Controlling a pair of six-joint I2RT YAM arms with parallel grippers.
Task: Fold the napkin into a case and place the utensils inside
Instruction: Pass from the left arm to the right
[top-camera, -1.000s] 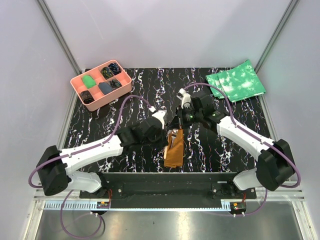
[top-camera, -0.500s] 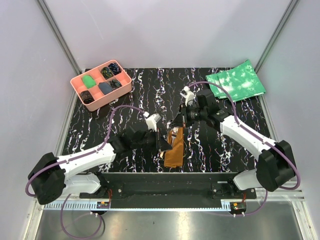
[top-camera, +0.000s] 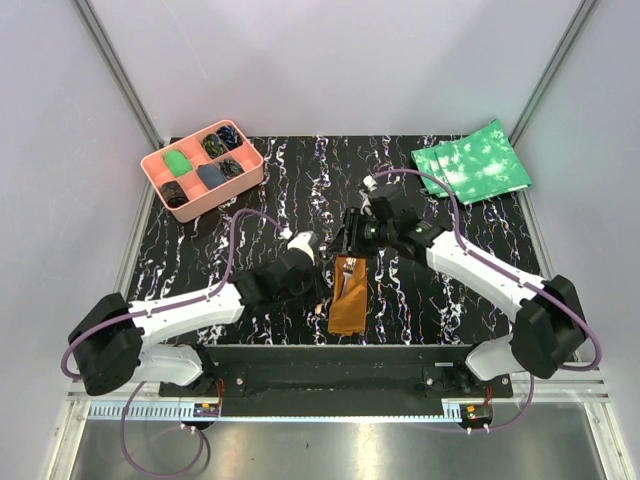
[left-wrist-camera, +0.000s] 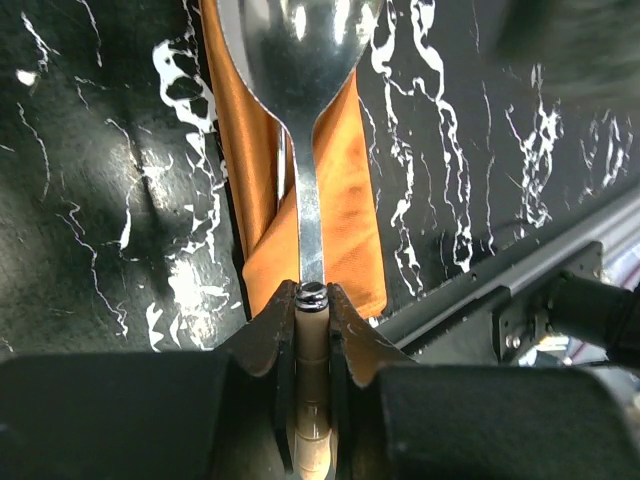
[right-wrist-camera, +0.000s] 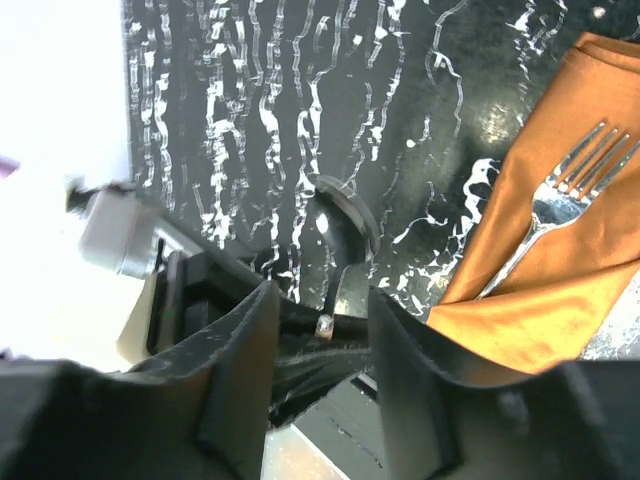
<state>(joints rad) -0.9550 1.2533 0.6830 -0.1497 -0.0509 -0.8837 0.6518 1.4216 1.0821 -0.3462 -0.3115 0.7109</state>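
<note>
The rust-brown napkin lies folded into a narrow case near the table's front edge. A silver fork rests on its far end, tines pointing away; in the right wrist view the fork lies on the napkin. My left gripper is shut on the tan handle of a silver spoon, whose bowl hangs over the napkin. In the top view the left gripper sits at the case's left side. My right gripper is open and empty, hovering just beyond the case's far end.
A pink compartment tray stands at the back left. Green mottled cloths lie at the back right. The table's metal front rail runs close to the case's near end.
The right gripper's jaws have opened and it has shifted slightly left above the case's far end. The left arm has lowered slightly with the spoon.
</note>
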